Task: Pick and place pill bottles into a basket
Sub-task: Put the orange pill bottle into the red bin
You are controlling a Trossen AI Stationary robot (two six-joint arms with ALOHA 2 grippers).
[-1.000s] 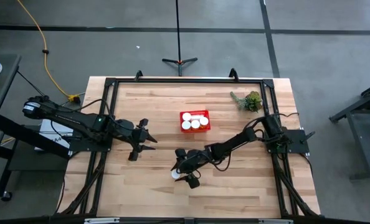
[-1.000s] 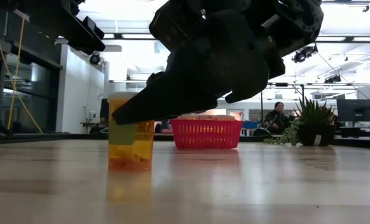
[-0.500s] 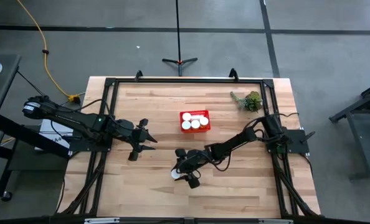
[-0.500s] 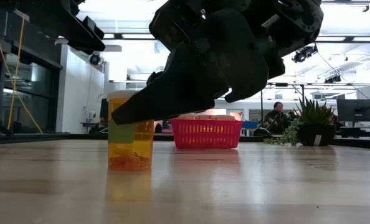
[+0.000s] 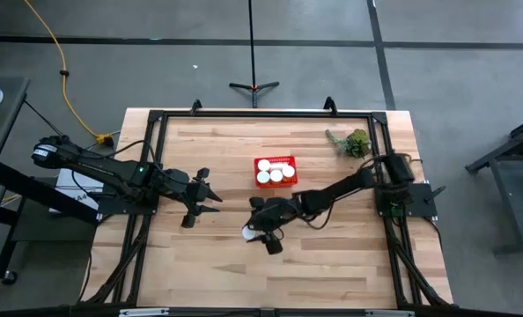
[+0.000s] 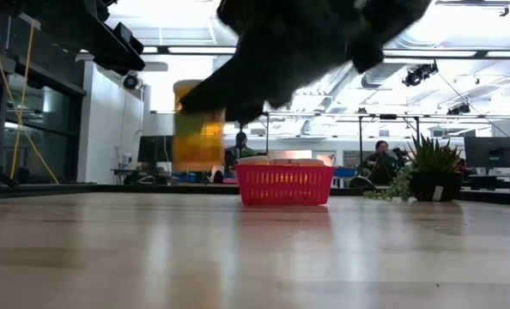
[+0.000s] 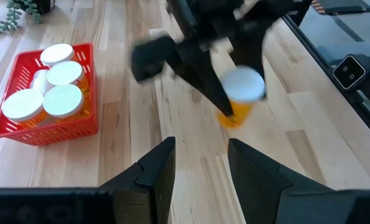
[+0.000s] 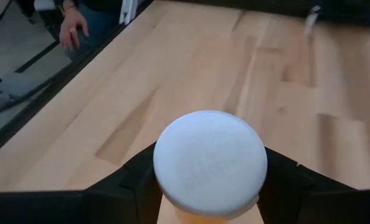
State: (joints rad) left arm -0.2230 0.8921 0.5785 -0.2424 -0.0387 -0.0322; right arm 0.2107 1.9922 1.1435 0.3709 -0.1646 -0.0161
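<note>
Lifting off the table since a second ago, the last pill bottle (image 6: 197,124) sits pinched between the right gripper (image 5: 260,233) fingers, basket (image 5: 275,171) next, left gripper (image 5: 205,197) fingers spread, idle.

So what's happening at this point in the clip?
The right gripper is shut on a pill bottle, amber with a white cap, and holds it clear of the table in front of the red basket. Five capped bottles already sit in that basket. The left gripper waits open on the table's left side, holding nothing.
</note>
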